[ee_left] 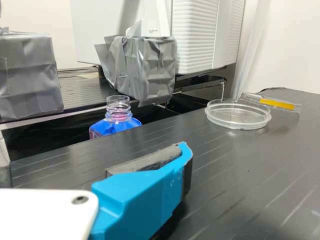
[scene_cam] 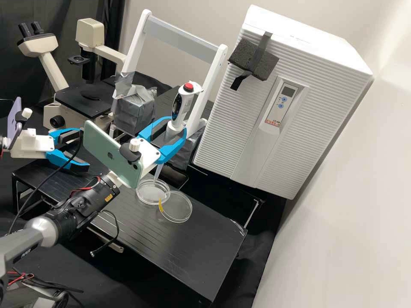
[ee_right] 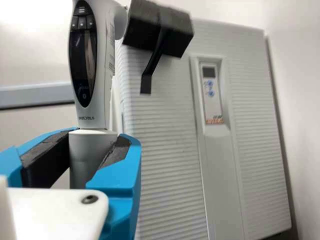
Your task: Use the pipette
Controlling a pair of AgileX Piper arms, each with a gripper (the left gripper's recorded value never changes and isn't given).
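Note:
A white electronic pipette (scene_cam: 179, 108) with a red button stands upright in my right gripper (scene_cam: 170, 137), which is shut on its lower body. In the right wrist view the pipette (ee_right: 91, 75) rises between the blue fingers (ee_right: 116, 170). Its clear tip hangs just above a petri dish (scene_cam: 152, 191) on the black bench. A second dish (scene_cam: 176, 206) beside it has yellow tape on its rim. My left gripper (scene_cam: 68, 148) is at the left of the bench, open and holding nothing. Its view shows an open bottle of blue liquid (ee_left: 116, 121) and the petri dish (ee_left: 238, 113).
A large white ribbed appliance (scene_cam: 278, 107) with a foam block (scene_cam: 253, 60) taped on stands at the right. A tape-wrapped grey box (scene_cam: 133, 107), a white frame (scene_cam: 180, 40) and a microscope (scene_cam: 47, 81) stand behind. The black platform (scene_cam: 188, 252) extends toward the front.

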